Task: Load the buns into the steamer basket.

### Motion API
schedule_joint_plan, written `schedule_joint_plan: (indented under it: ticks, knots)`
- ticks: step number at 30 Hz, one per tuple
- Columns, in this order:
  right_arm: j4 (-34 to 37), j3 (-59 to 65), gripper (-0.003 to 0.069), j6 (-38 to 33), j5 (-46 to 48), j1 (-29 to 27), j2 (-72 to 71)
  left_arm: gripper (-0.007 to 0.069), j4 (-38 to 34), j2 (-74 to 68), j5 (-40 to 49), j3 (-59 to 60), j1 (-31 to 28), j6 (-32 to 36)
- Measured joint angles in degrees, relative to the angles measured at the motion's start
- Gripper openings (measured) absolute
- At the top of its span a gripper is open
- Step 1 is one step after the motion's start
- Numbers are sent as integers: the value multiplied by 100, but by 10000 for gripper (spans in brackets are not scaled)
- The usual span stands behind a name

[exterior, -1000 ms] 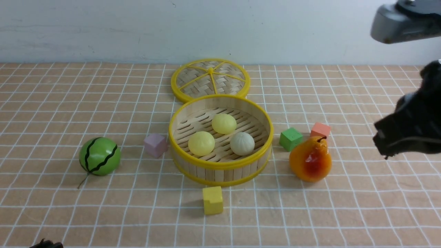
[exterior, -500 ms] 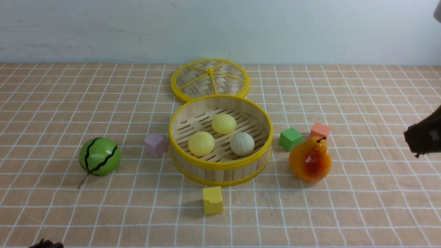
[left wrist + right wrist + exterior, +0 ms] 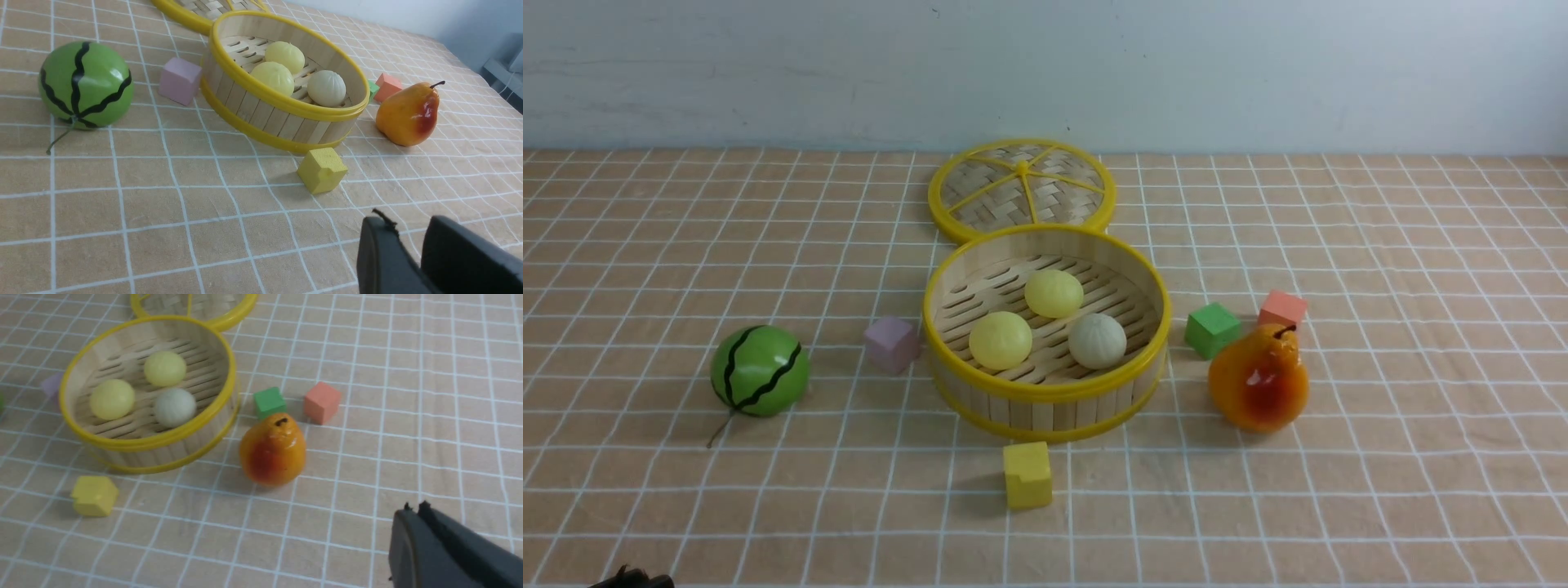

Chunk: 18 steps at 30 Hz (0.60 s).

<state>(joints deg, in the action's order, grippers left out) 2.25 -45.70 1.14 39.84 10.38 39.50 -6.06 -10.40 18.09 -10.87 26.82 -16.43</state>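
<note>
The steamer basket [image 3: 1045, 394] stands mid-table with three buns on its slatted floor: two pale yellow [image 3: 1054, 292] [image 3: 1001, 340] and one off-white [image 3: 1097, 340]. The left wrist view shows the basket [image 3: 286, 102] and the buns [image 3: 284, 56] well beyond my left gripper [image 3: 408, 223], which is open a little with only cloth between its fingers. In the right wrist view my right gripper [image 3: 416, 508] is shut and empty, hanging back from the basket [image 3: 155, 443], past the pear. Only the tip of my left gripper shows in the front view, at the bottom left edge.
The woven lid [image 3: 1022, 189] lies behind the basket. A green watermelon ball [image 3: 760, 370] sits to the left and an orange pear [image 3: 1258, 378] to the right. Lilac [image 3: 891, 344], yellow [image 3: 1027, 474], green [image 3: 1212, 329] and salmon [image 3: 1281, 309] cubes ring the basket.
My right arm has drawn back to the right and left the front view. The basket, buns and other objects have not moved.
</note>
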Motion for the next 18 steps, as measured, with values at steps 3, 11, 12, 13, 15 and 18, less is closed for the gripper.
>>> schedule_joint_plan:
  ticks: [3, 11, 12, 13, 15, 18]
  knots:
    - [0, 905, 1, -71, -654, -295, -546, 155, 0, 0, 0, 0, 0, 0]
    - [-98, 3642, 1, -114, -1927, -940, -2685, 160, 0, 0, 0, 0, 0, 0]
    - [-105, 4000, 1, -114, -1952, -975, -2984, 161, 0, 0, 0, 0, 0, 0]
    - [-105, 4156, 1, -69, -1961, -981, -3180, 162, 0, 0, 0, 0, 0, 0]
    - [-94, 4429, 1, -16, -1966, -981, -3485, 162, 0, 0, 0, 0, 0, 0]
    - [-85, 4685, 1, 214, -1810, -981, -3963, 162, 0, 0, 6, 0, 0, 0]
